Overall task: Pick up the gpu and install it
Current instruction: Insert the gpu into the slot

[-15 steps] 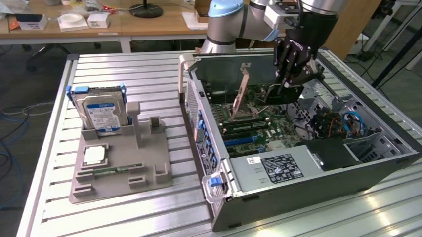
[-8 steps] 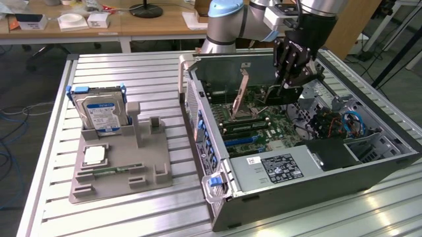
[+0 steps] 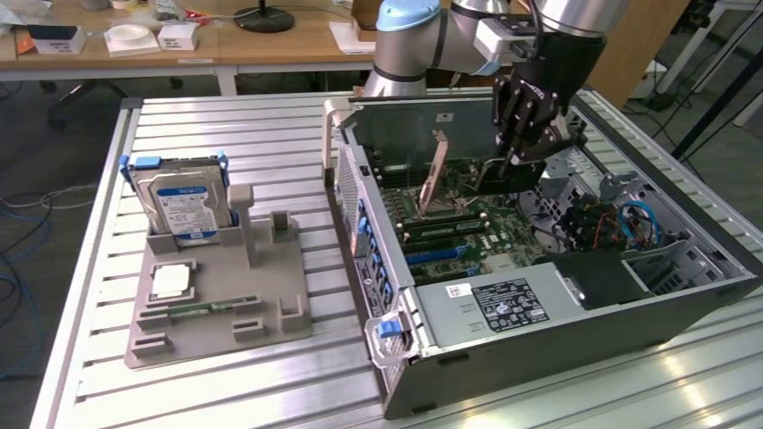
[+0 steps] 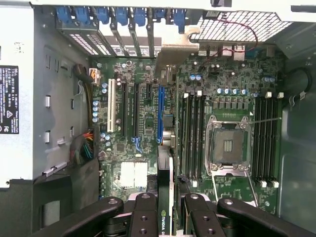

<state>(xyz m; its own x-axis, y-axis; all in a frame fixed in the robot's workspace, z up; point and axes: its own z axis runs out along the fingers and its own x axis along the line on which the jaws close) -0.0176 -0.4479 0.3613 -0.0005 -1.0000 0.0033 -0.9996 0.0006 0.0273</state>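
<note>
An open desktop computer case [image 3: 573, 295] lies on its side on the slatted metal table [image 3: 238, 384], its green motherboard [image 4: 148, 128] exposed. At the exterior view's left, a grey holder [image 3: 214, 304] carries a hard drive [image 3: 181, 207]. The gripper [image 4: 164, 205] hangs inside the case, partly closed and clamping the gpu [image 4: 164, 197] edge-on above the blue expansion slot [image 4: 160, 113].

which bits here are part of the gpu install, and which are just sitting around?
In play: gpu, held edge-on in the gripper; open PC case; motherboard.

Lying about: hard drive upright in the grey holder; boxes on the desk behind.
</note>
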